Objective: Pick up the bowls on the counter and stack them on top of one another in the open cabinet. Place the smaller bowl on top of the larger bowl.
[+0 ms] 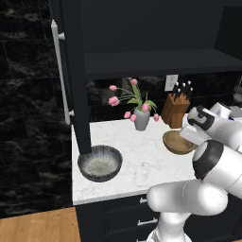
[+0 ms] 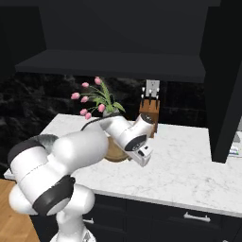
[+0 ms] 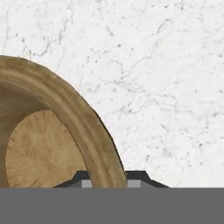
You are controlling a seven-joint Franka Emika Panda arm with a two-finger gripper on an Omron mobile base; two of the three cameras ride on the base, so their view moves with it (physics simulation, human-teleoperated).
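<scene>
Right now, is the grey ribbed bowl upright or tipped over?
Upright: the larger bowl sits mouth-up on the counter, its pale speckled inside showing and holding nothing.

bowls: 2 – larger bowl [image 1: 99, 163], smaller bowl [image 1: 177, 142] | vase [image 1: 141, 119]: 1 | knife block [image 1: 176, 110]: 1

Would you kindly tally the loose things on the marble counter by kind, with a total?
Bowls: 2, the grey ribbed bowl near the counter's front left and the wooden bowl, whose rim sits between the tool's fingertips.
Flower vases: 1, the grey vase with pink tulips.
Knife blocks: 1, the wooden knife block.
Boxy things: at least 1, the blue-and-grey one at the counter's right.
Total: at least 5.
</scene>
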